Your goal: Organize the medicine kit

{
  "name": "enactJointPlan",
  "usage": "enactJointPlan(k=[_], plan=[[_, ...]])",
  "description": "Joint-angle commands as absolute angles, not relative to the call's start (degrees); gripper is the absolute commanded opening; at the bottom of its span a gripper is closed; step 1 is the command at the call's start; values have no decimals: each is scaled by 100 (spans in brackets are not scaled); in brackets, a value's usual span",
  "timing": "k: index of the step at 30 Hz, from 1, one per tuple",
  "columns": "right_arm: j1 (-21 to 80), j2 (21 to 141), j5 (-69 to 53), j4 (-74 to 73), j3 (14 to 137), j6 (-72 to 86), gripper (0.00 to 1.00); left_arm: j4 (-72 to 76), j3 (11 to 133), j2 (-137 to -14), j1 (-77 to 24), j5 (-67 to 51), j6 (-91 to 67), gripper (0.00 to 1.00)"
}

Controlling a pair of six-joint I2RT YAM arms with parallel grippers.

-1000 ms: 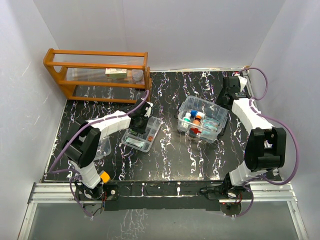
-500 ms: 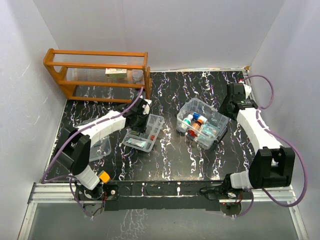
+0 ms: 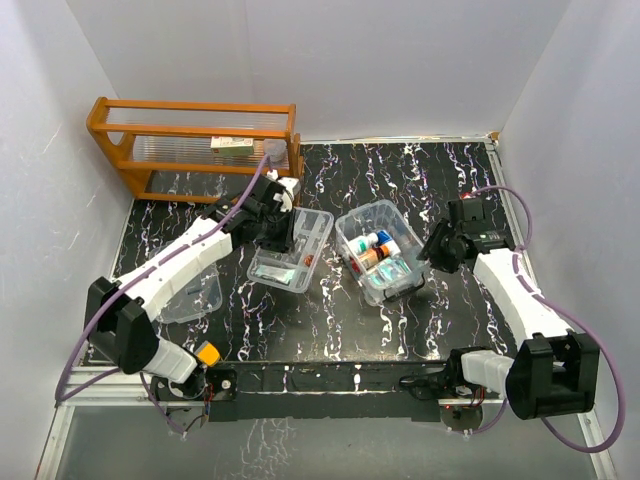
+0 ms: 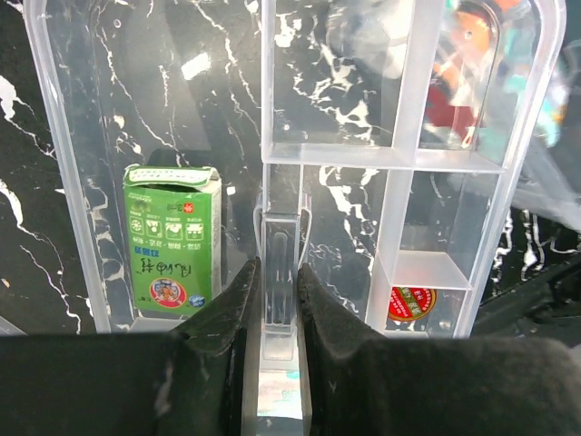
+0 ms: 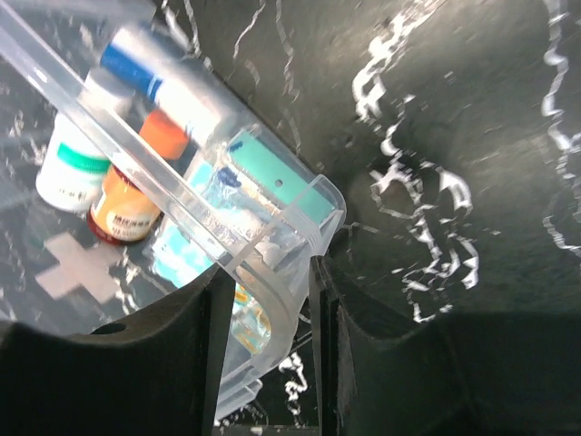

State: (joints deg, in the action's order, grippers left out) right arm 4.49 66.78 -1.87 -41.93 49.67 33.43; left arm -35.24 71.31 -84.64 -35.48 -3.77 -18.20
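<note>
green carton [image 4: 172, 238], long compartment of tray insert [image 4: 404, 136]: printed characters and small pictures, upside down to the wrist camera, too small to read | red round sticker [image 4: 411, 302], small compartment: print illegible | clear box [image 5: 272, 291]: pale cross sign [image 5: 80, 263] | white bottle [image 5: 65, 177], orange bottle [image 5: 123, 211]: label print unreadable

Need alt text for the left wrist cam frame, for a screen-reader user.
The left hand is pinched shut on the central upright rib of a clear divided plastic tray insert over a black marbled table. A green cardboard box sits in the compartment at the view's left; a round red-labelled item lies in a lower-right one.
</note>
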Motion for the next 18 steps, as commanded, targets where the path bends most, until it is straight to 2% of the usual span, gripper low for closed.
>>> enactJointPlan(k=[1,6,11,18], plan=[[830,6497,-974,-3999,4812,3622,35,-3992,7541,-8082,-3678,-606,-2081,0],[1627,6500,-869,-3738,4698,3882,35,-4197,7853,-8152,-3866,-522,-2278,0],[2536,6496,-480,-2884,4540,4059,38,-4331,8249,-8487,-4161,-290,-2556,0],[2681,6468,1,-2270,4232,4353,38,-4422,8952,-9092,-4434,260,-3276,0]])
